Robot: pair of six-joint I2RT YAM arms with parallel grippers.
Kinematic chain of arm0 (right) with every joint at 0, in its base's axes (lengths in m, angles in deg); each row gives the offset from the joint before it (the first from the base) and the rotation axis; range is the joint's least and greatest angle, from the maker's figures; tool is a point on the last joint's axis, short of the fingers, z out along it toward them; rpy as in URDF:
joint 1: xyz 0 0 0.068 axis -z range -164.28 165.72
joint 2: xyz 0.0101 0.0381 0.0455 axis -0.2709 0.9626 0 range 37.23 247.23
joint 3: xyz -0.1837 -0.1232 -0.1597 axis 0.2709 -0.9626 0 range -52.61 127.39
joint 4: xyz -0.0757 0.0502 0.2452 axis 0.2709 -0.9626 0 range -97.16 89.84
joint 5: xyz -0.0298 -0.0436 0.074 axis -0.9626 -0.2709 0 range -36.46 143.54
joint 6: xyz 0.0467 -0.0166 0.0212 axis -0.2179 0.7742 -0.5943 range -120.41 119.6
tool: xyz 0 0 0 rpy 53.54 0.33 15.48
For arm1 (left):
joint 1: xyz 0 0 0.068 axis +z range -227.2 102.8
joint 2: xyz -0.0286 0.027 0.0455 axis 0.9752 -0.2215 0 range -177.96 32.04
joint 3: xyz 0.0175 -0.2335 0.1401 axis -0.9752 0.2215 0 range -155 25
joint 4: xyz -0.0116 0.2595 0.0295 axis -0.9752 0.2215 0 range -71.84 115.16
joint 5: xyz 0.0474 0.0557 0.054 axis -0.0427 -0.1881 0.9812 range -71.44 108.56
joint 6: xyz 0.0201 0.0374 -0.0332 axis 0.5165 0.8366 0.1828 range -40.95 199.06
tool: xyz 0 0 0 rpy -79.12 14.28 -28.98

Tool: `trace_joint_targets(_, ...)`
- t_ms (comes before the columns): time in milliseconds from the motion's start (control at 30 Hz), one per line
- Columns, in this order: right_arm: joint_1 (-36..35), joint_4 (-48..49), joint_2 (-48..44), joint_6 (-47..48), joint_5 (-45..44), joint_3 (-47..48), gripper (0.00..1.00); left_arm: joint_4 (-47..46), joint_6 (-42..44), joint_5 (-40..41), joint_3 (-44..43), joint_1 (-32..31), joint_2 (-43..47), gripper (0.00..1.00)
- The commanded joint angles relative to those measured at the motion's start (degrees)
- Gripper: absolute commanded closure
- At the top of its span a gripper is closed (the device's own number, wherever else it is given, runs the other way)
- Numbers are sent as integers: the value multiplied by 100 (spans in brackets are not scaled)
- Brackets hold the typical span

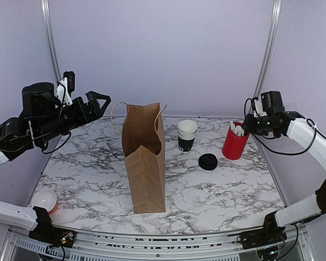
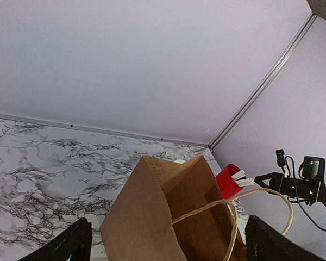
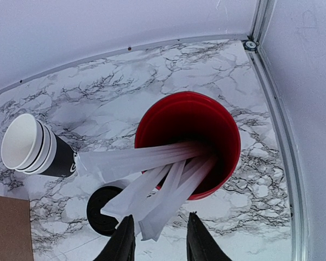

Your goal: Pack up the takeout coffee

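The coffee's round black plastic lid [image 1: 208, 161] lay flat on the marble table [image 1: 98, 179]; no single lidded cup showed. My right tool [image 3: 160, 242], jaws partly apart, straddled white sticks [image 3: 152, 179] in the red cup [image 3: 228, 136]: closing might have toppled it. My left tool [image 2: 168, 243] gaped near the brown paper bag [image 2: 146, 217].

Left end effector [image 1: 102, 104] raised, wide open
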Motion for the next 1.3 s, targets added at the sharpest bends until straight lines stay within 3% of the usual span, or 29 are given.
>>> trace_joint_targets(0,45,249,57,6,25,16,72,60,-24,-33,37,35,100,1)
trace_joint_targets(733,48,114,47,185,-725,141,100,32,-52,-85,27,70,68,1)
trace_joint_targets(1267,-70,-488,-178,364,-939,1167,100,-10,-42,-145,10,77,-16,1)
